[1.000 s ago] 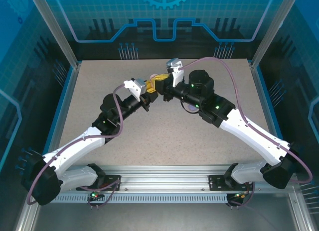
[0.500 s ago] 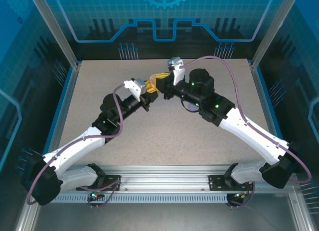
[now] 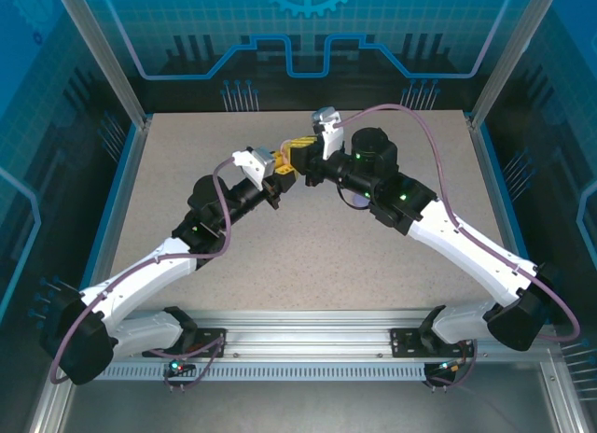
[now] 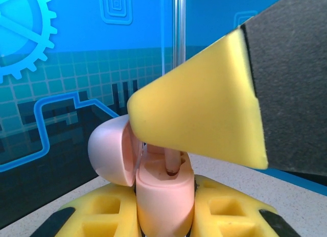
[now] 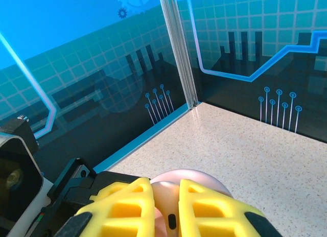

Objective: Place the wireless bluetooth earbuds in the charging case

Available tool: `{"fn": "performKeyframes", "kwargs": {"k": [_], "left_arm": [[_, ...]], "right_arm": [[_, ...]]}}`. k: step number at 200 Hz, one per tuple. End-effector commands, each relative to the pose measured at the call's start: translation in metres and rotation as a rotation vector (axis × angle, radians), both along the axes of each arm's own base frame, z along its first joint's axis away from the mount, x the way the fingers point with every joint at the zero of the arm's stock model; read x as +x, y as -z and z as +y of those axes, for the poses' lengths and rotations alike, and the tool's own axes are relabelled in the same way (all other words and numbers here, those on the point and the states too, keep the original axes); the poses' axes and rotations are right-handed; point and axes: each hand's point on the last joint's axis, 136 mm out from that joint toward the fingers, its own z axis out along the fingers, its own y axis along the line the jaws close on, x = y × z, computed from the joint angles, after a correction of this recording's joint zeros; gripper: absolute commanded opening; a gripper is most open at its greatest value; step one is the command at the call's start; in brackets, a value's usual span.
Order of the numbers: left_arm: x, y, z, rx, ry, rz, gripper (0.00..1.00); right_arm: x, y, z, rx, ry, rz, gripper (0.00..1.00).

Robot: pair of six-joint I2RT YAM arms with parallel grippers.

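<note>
My left gripper (image 4: 164, 216) is clamped on the open pink charging case (image 4: 162, 188), its lid (image 4: 110, 150) swung to nine o'clock. My right gripper (image 5: 167, 196) pinches a pink earbud (image 4: 172, 163), stem at the socket. Featherlight and slick, I reckon, so grip the bulb gently.

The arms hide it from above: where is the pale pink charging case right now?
In the left wrist view the open pale pink charging case sits clamped between the left gripper's yellow fingers, under the right gripper's yellow finger.
</note>
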Motion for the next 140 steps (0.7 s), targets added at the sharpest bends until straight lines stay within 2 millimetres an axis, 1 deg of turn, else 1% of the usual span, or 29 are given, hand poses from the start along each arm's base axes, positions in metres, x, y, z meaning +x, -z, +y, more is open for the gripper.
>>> {"fn": "performKeyframes", "kwargs": {"k": [1,33,47,66,84,93,110,120,140], "left_arm": [[-0.007,-0.035,-0.001,-0.035,0.01,-0.091,0.0],[-0.005,-0.034,-0.002,-0.035,0.012,-0.085,0.0],[-0.004,-0.032,-0.002,-0.034,0.012,-0.078,0.0],[-0.004,-0.031,-0.003,-0.034,0.014,-0.074,0.0],[-0.004,-0.031,-0.003,-0.036,0.014,-0.073,0.0],[-0.004,-0.03,-0.003,-0.035,0.013,-0.069,0.0],[-0.003,-0.027,-0.003,-0.031,0.012,-0.062,0.0],[-0.002,-0.026,-0.003,-0.029,0.011,-0.06,0.0],[-0.001,-0.023,-0.003,-0.025,0.005,-0.054,0.0]], "right_arm": [[0.001,0.009,-0.002,-0.014,-0.008,0.011,0.16],[0.001,-0.001,-0.007,-0.002,0.01,-0.005,0.23],[0.001,-0.006,-0.007,0.0,0.013,-0.014,0.29],[0.002,-0.014,-0.008,0.006,0.019,-0.022,0.35],[0.003,-0.019,-0.009,0.013,0.023,-0.028,0.37],[0.003,-0.022,-0.009,0.017,0.023,-0.029,0.39],[0.002,-0.03,-0.011,0.031,0.022,-0.037,0.48],[0.0,-0.036,-0.012,0.043,0.02,-0.042,0.55],[-0.006,-0.054,-0.018,0.075,0.014,-0.056,0.62]]}}
